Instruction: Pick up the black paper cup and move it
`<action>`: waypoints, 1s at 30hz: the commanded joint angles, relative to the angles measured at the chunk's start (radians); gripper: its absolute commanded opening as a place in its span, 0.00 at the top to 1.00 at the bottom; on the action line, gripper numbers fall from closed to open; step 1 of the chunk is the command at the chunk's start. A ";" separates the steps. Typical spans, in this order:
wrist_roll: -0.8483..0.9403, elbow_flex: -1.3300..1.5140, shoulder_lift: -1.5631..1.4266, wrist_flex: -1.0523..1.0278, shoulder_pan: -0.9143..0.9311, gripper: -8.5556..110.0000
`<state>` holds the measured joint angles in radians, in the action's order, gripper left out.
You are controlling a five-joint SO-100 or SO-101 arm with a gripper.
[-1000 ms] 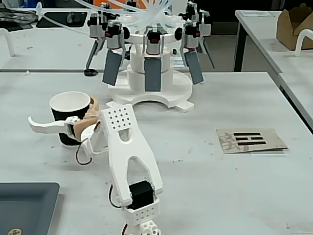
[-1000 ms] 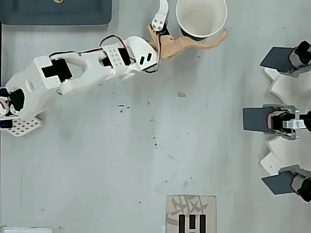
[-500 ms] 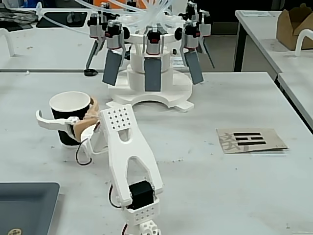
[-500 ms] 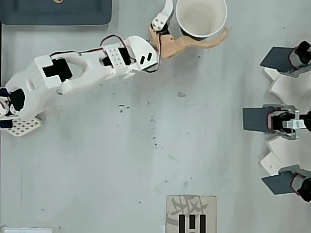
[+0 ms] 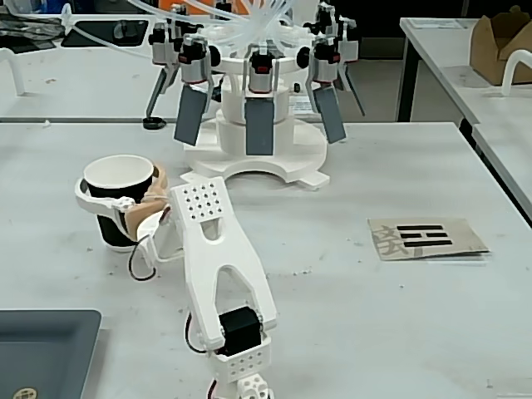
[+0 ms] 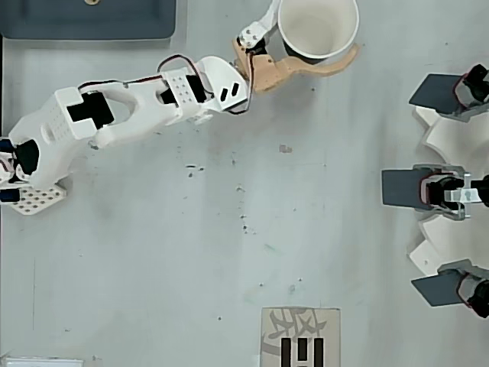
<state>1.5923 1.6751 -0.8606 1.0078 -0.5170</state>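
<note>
Cup [image 5: 116, 199] at tabletop [image 5: 349, 274] nine o'clock: empty paper, likely light, crushable. Jaws [image 6: 313, 34] closing on its wall under rim; squeeze gently.

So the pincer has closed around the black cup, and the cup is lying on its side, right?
Not quite. The pincer is still closing around the black cup, and the fixed view shows the cup standing upright on the table, open mouth up; the overhead view looks into it.
</note>
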 commanded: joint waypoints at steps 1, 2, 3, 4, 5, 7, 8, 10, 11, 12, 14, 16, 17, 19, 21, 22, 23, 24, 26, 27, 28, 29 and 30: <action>-0.008 -0.044 -0.012 -0.005 -0.008 0.74; -0.008 -0.044 -0.012 -0.005 -0.008 0.74; -0.008 -0.044 -0.012 -0.005 -0.008 0.75; -0.008 -0.044 -0.012 -0.005 -0.008 0.76; -0.008 -0.044 -0.012 -0.006 -0.008 0.77; -0.008 -0.044 -0.012 -0.006 -0.008 0.78; -0.008 -0.044 -0.012 -0.008 -0.008 0.79; -0.008 -0.044 -0.014 -0.011 -0.008 0.80; -0.008 -0.044 -0.014 -0.014 -0.008 0.81; -0.008 -0.044 -0.017 -0.017 -0.008 0.81; -0.005 -0.044 -0.021 -0.023 -0.008 0.83; 0.000 -0.041 -0.032 -0.032 -0.008 0.85; 0.002 -0.041 -0.038 -0.037 -0.006 0.86; 0.011 -0.041 -0.051 -0.041 -0.003 0.86; 0.015 -0.038 -0.063 -0.041 -0.002 0.87; 0.015 -0.031 -0.072 -0.041 0.000 0.87; 0.015 -0.021 -0.080 -0.041 0.002 0.87; 0.015 -0.009 -0.091 -0.040 0.002 0.87; 0.025 0.014 -0.112 -0.038 0.005 0.87; 0.029 0.026 -0.123 -0.037 0.006 0.87; 0.035 0.040 -0.133 -0.032 0.009 0.86; 0.044 0.055 -0.144 -0.029 0.012 0.86; 0.051 0.069 -0.155 -0.025 0.017 0.86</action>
<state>1.6291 1.7380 -0.9189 0.9664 -0.5170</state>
